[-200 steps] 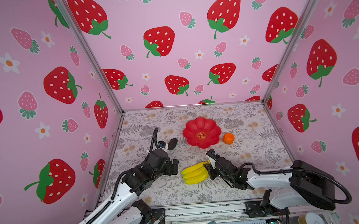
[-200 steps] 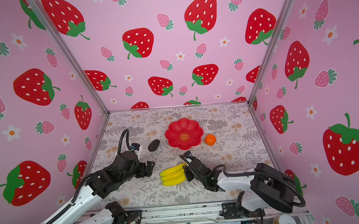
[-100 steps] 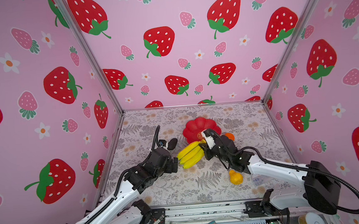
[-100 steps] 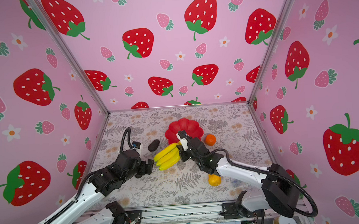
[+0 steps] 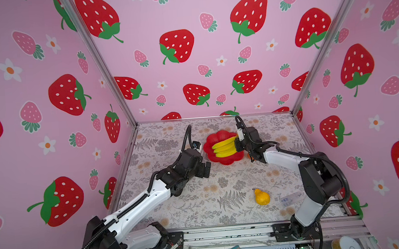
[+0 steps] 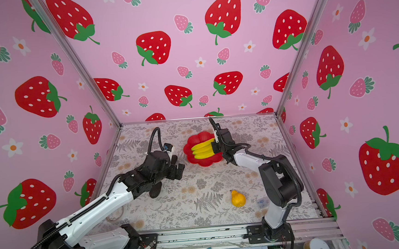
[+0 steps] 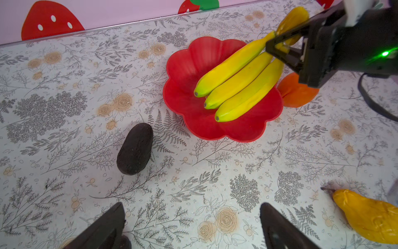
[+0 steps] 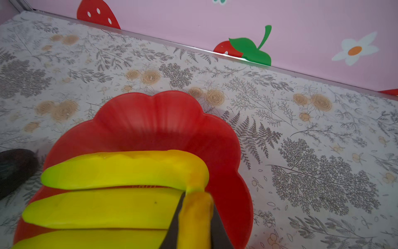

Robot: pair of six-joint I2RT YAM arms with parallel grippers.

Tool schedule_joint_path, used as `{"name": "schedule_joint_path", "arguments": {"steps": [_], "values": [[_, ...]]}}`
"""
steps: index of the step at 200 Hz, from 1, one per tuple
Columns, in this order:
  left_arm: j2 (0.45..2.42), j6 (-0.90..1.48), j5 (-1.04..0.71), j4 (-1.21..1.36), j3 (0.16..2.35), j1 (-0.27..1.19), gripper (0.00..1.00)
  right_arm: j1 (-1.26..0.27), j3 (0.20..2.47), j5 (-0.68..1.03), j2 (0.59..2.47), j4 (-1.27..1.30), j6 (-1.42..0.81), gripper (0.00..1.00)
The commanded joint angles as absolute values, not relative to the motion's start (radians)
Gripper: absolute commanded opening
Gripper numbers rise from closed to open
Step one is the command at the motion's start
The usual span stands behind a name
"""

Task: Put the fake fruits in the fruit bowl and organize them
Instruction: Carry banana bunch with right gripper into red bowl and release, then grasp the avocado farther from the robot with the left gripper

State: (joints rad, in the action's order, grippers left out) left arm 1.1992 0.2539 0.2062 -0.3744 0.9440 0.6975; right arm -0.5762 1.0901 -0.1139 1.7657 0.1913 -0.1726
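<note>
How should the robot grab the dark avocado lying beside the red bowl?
I'd pinch the avocado across its short width, straight down from above, with the open left gripper. It lies flat, clear of the bowl, so both long sides are free.

1. The banana bunch (image 7: 239, 86) looked like smooth plastic with a soft sheen.
2. The fruit bowl (image 8: 150, 120) was smooth red plastic, faintly ribbed, semi-glossy.
3. The avocado (image 7: 134, 148) had a rough, matt, pebbled skin.
4. The pear-shaped fruit (image 7: 370, 217) was bumpy and slightly glossy.
5. The surface (image 7: 64, 120) looked matt, a printed sheet.
6. The frame rail (image 5: 225, 236) was bare metal.
</note>
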Motion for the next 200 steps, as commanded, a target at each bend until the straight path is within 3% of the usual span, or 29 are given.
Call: {"name": "schedule_joint_path", "arguments": {"steps": [1,79,116,167,200], "values": [[1.248,0.192,0.222,-0.350,1.026,0.683,0.99,-0.568,1.153,-0.084,1.804,0.193,-0.143,0.00],[1.356,0.193,-0.036,-0.295,1.074,0.607,0.99,-0.564,1.200,-0.092,1.912,0.193,-0.129,0.00],[1.401,0.207,0.008,-0.319,1.112,0.604,0.99,-0.564,1.218,-0.092,1.935,0.183,-0.122,0.03],[1.444,0.191,0.072,-0.406,1.164,0.532,1.00,-0.564,1.205,-0.110,1.894,0.182,-0.111,0.36],[1.513,0.202,0.077,-0.485,1.199,0.427,0.95,-0.563,1.172,-0.120,1.818,0.191,-0.110,0.53]]}}
